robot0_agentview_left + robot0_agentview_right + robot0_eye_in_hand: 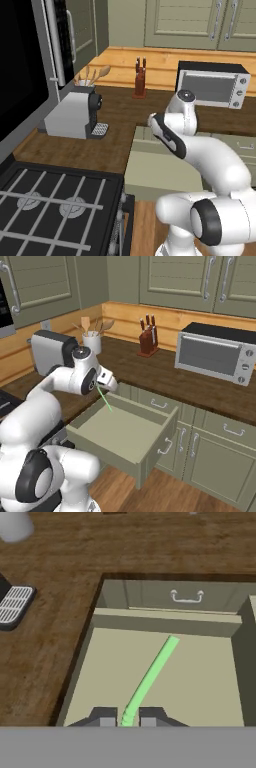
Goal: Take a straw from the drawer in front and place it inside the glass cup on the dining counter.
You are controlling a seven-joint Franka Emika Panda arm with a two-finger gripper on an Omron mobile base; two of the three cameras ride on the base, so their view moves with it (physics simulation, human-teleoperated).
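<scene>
The light-green straw is pinched at its ribbed end between my finger tips and slants away over the pale floor of the open drawer. My gripper is shut on it. From the right base view, the gripper hovers above the drawer's back left corner, and the straw hangs down from it, clear of the drawer. The drawer stands pulled far out. The glass cup and the dining counter are out of view.
A grey coffee machine sits on the dark wood worktop left of the drawer. Behind are a white utensil holder, a knife block and a toaster oven. A stove is at the near left.
</scene>
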